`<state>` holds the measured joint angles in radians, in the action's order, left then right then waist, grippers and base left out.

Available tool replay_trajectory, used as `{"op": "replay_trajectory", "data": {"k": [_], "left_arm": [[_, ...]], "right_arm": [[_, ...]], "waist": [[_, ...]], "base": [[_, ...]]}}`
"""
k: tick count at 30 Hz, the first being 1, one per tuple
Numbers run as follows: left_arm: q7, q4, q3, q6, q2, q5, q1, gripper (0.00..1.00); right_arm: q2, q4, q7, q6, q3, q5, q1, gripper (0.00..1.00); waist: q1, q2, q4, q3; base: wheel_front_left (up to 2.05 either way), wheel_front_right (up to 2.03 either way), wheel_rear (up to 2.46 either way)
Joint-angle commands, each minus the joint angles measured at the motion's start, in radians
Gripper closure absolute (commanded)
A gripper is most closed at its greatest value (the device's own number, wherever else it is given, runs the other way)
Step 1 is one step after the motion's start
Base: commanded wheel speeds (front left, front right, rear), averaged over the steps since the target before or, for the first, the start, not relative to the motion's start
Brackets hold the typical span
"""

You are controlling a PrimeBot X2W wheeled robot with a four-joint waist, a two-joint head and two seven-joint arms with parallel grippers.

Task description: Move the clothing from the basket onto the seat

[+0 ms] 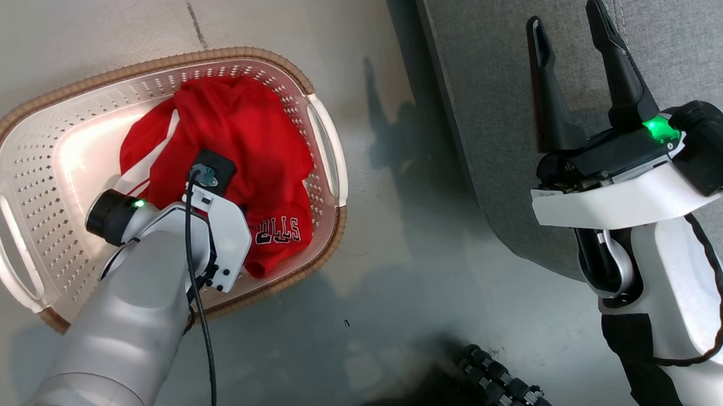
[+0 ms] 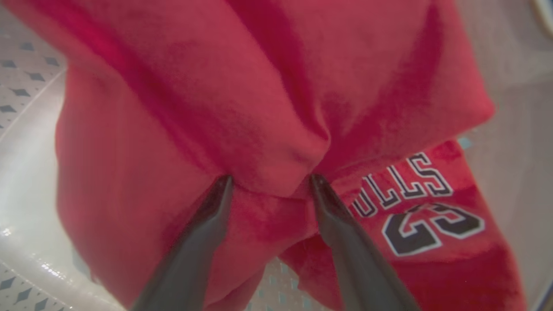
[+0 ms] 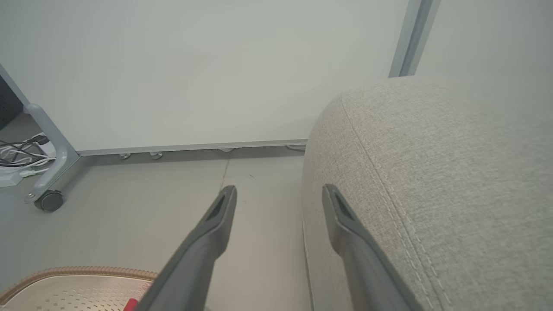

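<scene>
The clothing is a bright red heap lying in the white perforated basket, which stands on the floor at the left. Dark "BULLS 23" lettering shows on its lower layer. My left arm reaches down into the basket. In the left wrist view my left gripper is open, its fingertips pressed into the clothing with a raised fold between them. My right gripper is open and holds nothing, hovering over the near edge of the grey seat. In the right wrist view, the right gripper straddles the seat's rounded edge.
A strip of bare grey floor separates basket and seat. A black ridged part shows at the bottom edge. In the right wrist view a panel on a castor, cables and the basket rim show.
</scene>
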<state>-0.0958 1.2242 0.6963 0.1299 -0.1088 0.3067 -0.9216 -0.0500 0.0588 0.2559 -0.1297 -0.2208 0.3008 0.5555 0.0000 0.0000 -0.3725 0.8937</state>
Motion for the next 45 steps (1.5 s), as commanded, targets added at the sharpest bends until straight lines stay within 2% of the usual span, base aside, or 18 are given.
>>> {"op": "replay_trajectory", "data": {"k": [1,8,16,21,26,33,41,45], "left_arm": [[-0.013,0.013,0.004,0.001,-0.012,0.007,-0.019,1.00],[0.041,0.025,0.023,0.000,-0.022,-0.002,-0.029,1.00],[0.272,-0.014,0.006,-0.002,-0.003,0.035,0.052,1.00],[0.347,-0.078,-0.011,-0.003,0.013,0.066,0.111,1.00],[0.362,-0.227,-0.051,-0.020,0.026,0.094,0.185,1.00],[0.363,-0.499,-0.115,-0.037,0.001,0.091,0.328,1.00],[0.362,-0.730,-0.184,-0.059,-0.031,0.078,0.445,1.00],[0.363,-0.798,-0.207,-0.063,-0.040,0.081,0.477,1.00]], "right_arm": [[-0.002,0.002,0.006,-0.002,0.000,0.005,0.012,0.00],[-0.002,0.020,0.009,-0.002,0.007,-0.016,0.009,0.00],[-0.003,0.051,-0.006,-0.002,0.027,-0.056,-0.044,0.00],[-0.003,0.055,-0.030,-0.002,0.059,-0.068,-0.082,0.00],[-0.004,0.059,-0.057,-0.002,0.086,-0.068,-0.125,0.00],[-0.003,0.071,-0.102,-0.002,0.102,-0.077,-0.187,0.00],[-0.003,0.081,-0.147,-0.002,0.102,-0.075,-0.262,0.00],[-0.003,0.083,-0.161,-0.002,0.103,-0.070,-0.288,0.00]], "waist": [[0.0000,0.0000,-0.003,0.002],[0.0000,0.0000,0.007,-0.029],[0.0000,0.0000,0.079,-0.193],[0.0000,0.0000,0.141,-0.292],[0.0000,0.0000,0.206,-0.400],[0.0000,0.0000,0.283,-0.541],[0.0000,0.0000,0.338,-0.670],[0.0000,0.0000,0.350,-0.710]], "base": [[0.00,0.00,0.00],[0.00,0.00,0.00],[0.00,0.00,0.00],[0.00,0.00,0.00],[0.00,0.00,0.00],[0.00,0.00,0.00],[0.00,0.00,0.00],[0.00,0.00,0.00]]}}
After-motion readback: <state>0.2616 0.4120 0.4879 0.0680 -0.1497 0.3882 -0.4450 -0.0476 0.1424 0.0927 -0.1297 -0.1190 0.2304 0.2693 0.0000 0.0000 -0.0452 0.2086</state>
